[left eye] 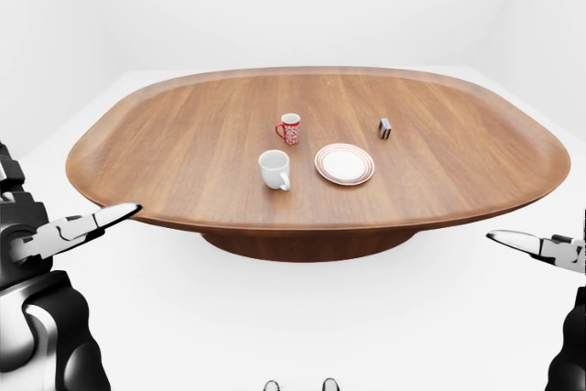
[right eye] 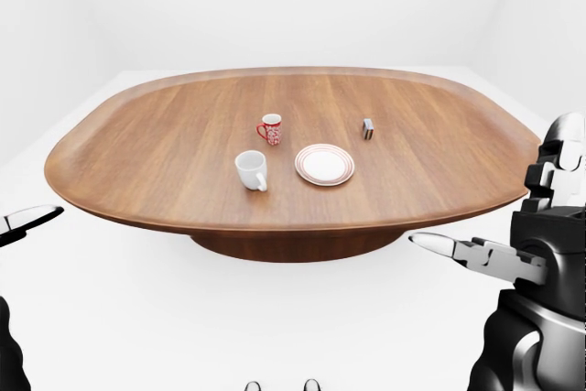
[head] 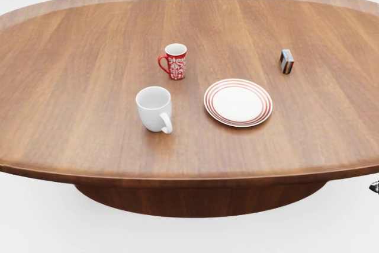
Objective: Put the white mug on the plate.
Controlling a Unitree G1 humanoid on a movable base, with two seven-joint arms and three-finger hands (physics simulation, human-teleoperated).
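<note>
One white mug (head: 154, 108) stands upright on the wooden table (head: 71, 87), just left of the striped plate (head: 238, 102). Both hands, left hand (left eye: 55, 235) and right hand (right eye: 513, 249), hang spread and empty beside the table edge.

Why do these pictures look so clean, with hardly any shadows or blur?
Head view: even soft light, only faint shadows under the white mug and plate, everything sharp. Eye views: wide-angle, the table looks bowed, white surroundings washed out.
</note>
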